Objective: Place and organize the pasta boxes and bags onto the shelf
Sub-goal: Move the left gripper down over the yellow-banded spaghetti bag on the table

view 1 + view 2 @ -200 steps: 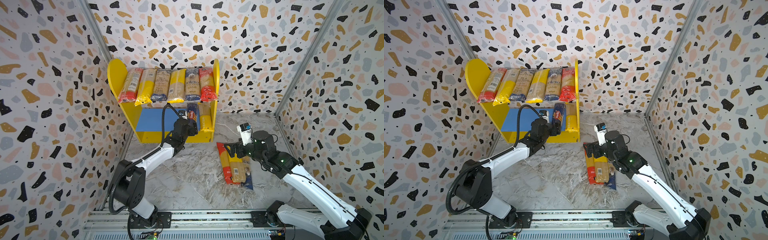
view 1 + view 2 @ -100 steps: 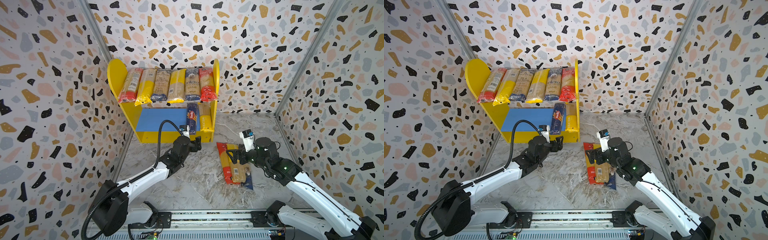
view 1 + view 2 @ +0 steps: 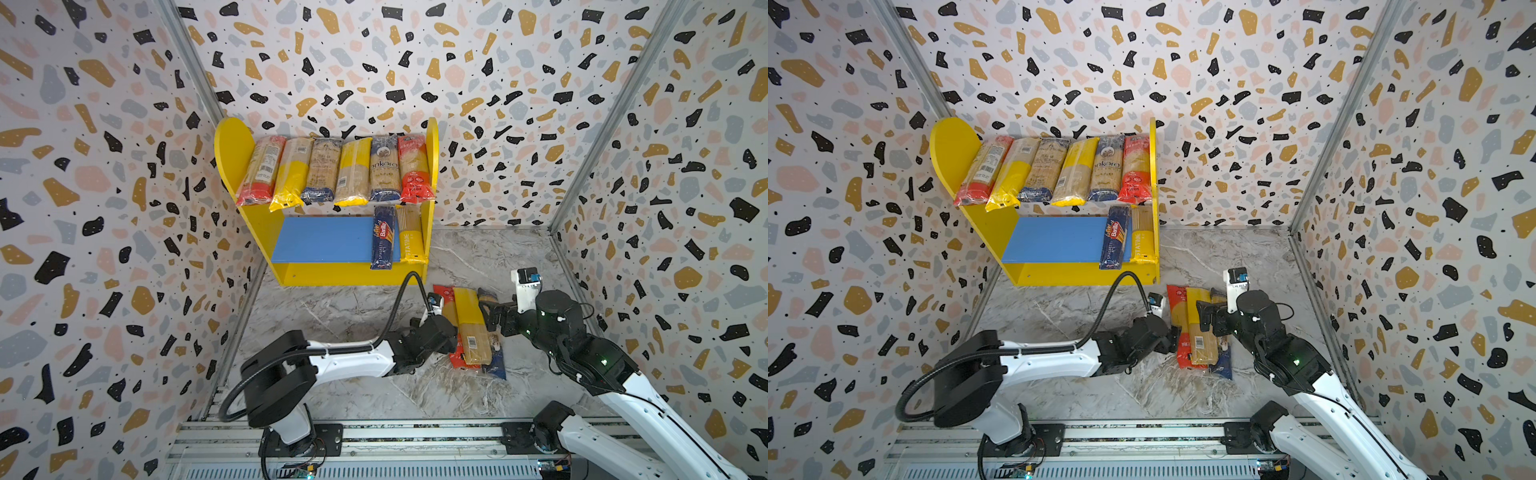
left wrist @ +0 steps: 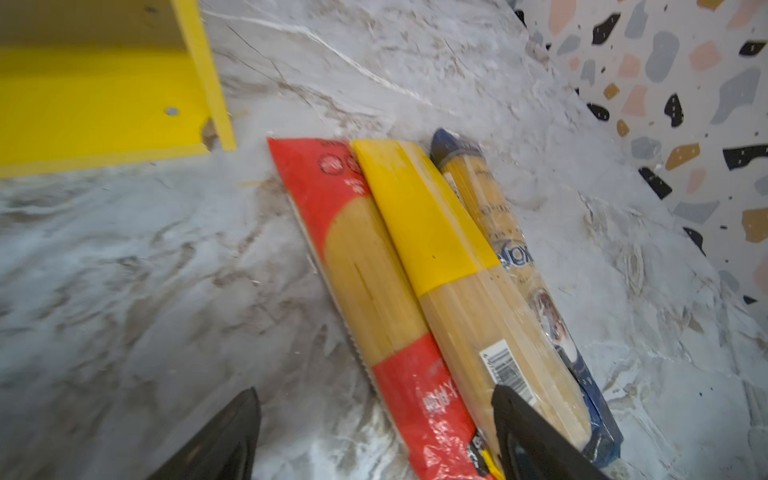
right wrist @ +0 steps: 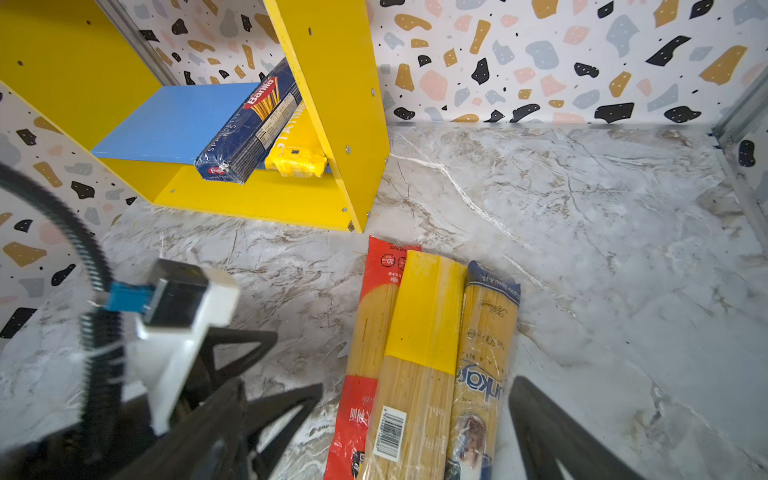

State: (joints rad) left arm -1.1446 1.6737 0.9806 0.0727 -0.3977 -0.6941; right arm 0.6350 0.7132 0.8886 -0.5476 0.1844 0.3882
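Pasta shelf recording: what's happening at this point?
The shelf is being stocked with spaghetti. Six bags lie across its top; the Barilla box and a yellow bag lie at the right end of the blue lower board. Three bags lie side by side on the table. The left gripper and right gripper, both open, flank that trio from opposite sides; neither holds anything.

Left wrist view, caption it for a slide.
Open left gripper poised over red bag, yellow bag and blue bag, side by side on marble tabletop near the shelf.
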